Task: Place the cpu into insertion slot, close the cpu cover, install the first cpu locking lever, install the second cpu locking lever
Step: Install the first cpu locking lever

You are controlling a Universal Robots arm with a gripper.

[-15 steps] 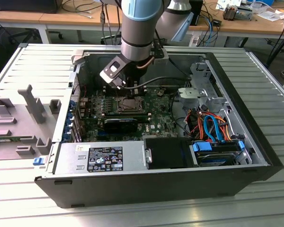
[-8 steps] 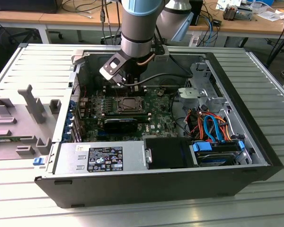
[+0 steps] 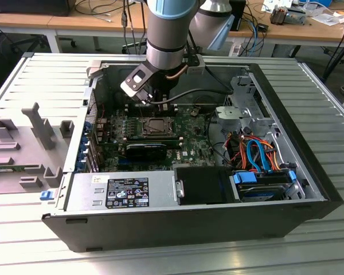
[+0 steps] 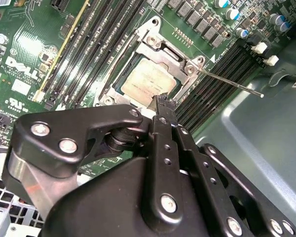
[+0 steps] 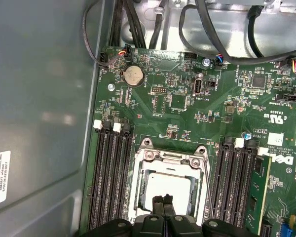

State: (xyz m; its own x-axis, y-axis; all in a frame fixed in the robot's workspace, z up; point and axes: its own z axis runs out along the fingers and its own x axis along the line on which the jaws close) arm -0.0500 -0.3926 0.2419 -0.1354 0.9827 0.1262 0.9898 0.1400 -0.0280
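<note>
Cpu (image 4: 147,81): lying flat in insertion slot (image 5: 138,192), cpu cover (image 4: 163,55) framing it. Gripper (image 4: 163,102): hovering at cpu edge, fingers pressed together, gripping nothing. Handling, judged: light, stiff, thin, fragile; gripping by opposite edges only. Lever (image 4: 229,81) sticking out loose.

Finds cpu (image 4: 147,81) seated in insertion slot (image 3: 156,126), cpu cover (image 4: 163,52) framing it. Notes memory slots (image 5: 111,182) flanking slot on both sides, gripper (image 5: 163,200) over cpu's edge. Logs power supply (image 3: 123,192) in front of circuit board (image 3: 192,123), drive bay (image 3: 264,183) at the exterior view's right.
</note>
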